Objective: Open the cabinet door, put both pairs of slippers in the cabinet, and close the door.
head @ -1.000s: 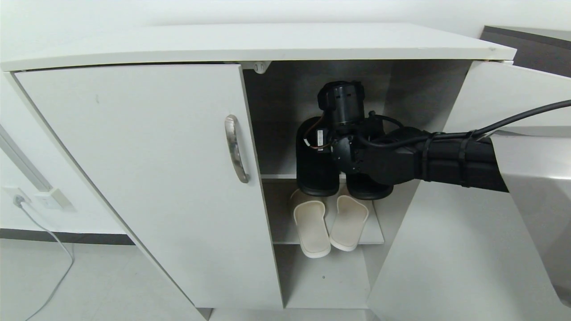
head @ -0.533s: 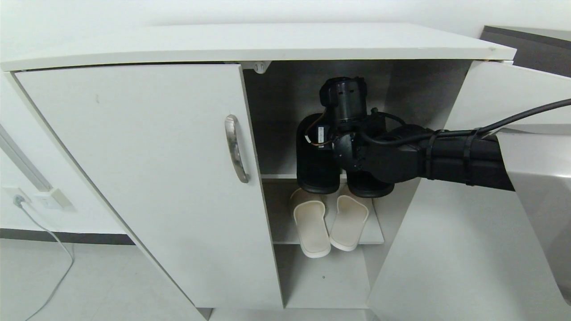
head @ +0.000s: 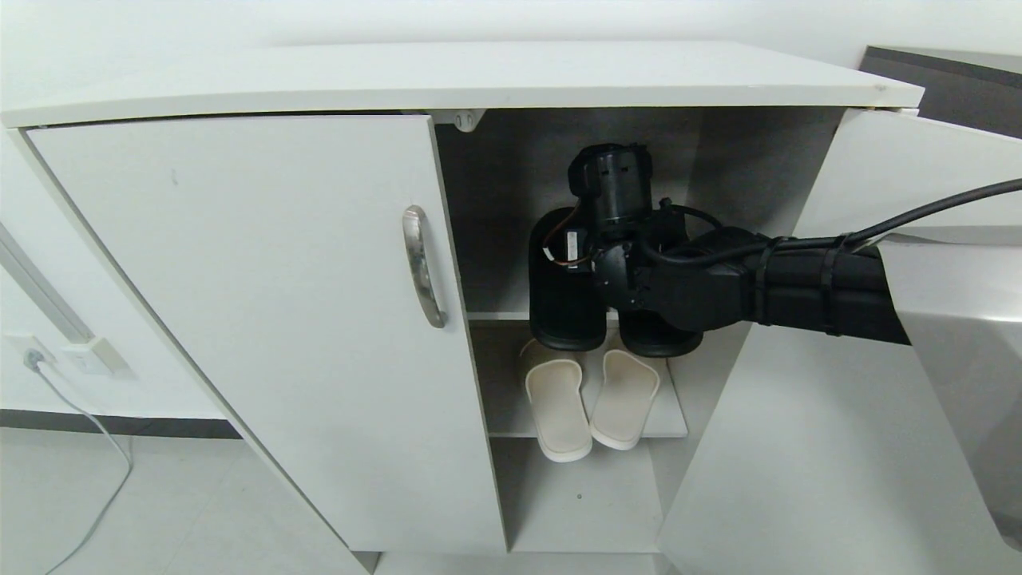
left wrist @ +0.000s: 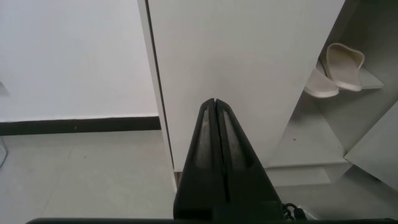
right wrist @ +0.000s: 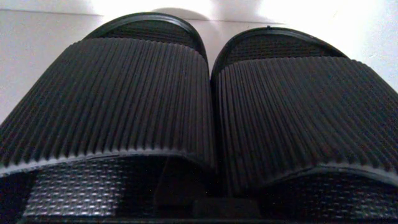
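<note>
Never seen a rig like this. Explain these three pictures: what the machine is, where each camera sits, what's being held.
It is a two-armed robot on wheels. The wide picture comes from a camera on its head, facing a white cabinet whose left door is shut and right door open. The right arm is inside, holding a pair of black slippers at the upper shelf; white slippers lie on the shelf below. The other two pictures come from cameras on the wrists. The right one looks closely at the black slippers' ribbed straps. The left one shows the left gripper, shut and empty, outside before the closed door.
</note>
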Available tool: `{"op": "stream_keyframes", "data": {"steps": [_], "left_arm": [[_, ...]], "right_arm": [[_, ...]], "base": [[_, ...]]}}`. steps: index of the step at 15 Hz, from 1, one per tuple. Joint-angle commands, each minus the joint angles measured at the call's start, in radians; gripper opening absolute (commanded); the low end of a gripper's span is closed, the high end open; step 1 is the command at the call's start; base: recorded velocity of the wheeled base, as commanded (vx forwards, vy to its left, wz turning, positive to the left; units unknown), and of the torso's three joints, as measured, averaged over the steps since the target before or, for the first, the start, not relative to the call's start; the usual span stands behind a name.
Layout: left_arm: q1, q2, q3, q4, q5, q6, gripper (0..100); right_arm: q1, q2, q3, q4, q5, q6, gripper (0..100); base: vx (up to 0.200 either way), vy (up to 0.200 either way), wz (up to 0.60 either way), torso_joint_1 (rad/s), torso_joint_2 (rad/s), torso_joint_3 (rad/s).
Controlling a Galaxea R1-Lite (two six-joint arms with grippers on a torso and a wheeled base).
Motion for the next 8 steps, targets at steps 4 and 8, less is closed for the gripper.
{"op": "stream_keyframes", "data": {"steps": [4, 8], "left_arm": [[0.001, 0.001, 0.0, 0.0, 0.0, 0.0, 0], [0.001, 0.001, 0.0, 0.0, 0.0, 0.0, 0]], "right_arm": [[0.001, 0.004, 0.0, 0.001, -0.002, -0.001, 100], [0.001, 0.001, 0.0, 0.01, -0.002, 0.001, 100]], "base": [[0.0, 0.0, 0.0, 0.0, 0.0, 0.0], [0.0, 0.0, 0.0, 0.0, 0.0, 0.0]]}}
